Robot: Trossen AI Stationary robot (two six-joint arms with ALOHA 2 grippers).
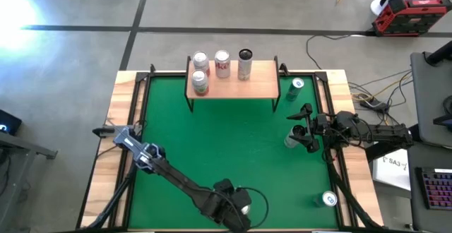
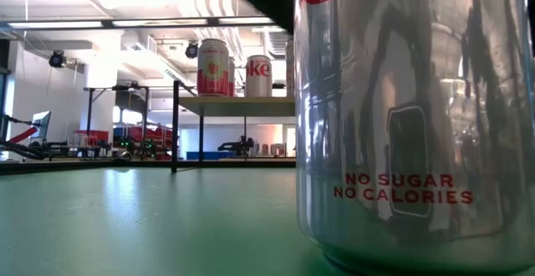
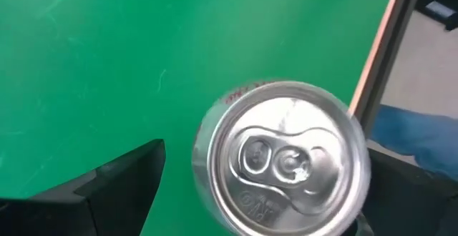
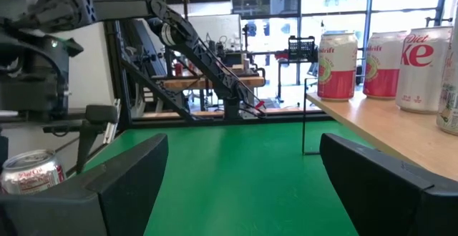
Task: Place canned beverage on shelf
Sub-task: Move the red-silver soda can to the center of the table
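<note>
**Left gripper open over an upright silver can**

We see the left gripper (image 1: 239, 206) at the near edge of the green mat (image 1: 226, 148), pointing down at a tilt. Its fingers (image 3: 122, 175) are spread wide on either side of a silver Diet Coke can (image 3: 283, 157). There is a clear gap on one side, and we cannot tell whether the other finger touches the can.

The can sits directly beneath the gripper, standing upright on the mat with its long axis vertical. Its lid and pull tab face up towards the wrist. In the low view the "NO SUGAR NO CALORIES" print reads level.

The shelf (image 1: 236, 86) is well ahead of this gripper, at the far edge of the mat, and four upright cans (image 1: 222, 63) stand along its left half.

The right gripper (image 1: 295, 128) waits beyond the shelf's right end, level with the mat, its fingers apart with nothing between them. Another silver can (image 1: 291, 140) stands just beside it, and a green can (image 1: 296, 86) lies between it and the shelf.
</note>
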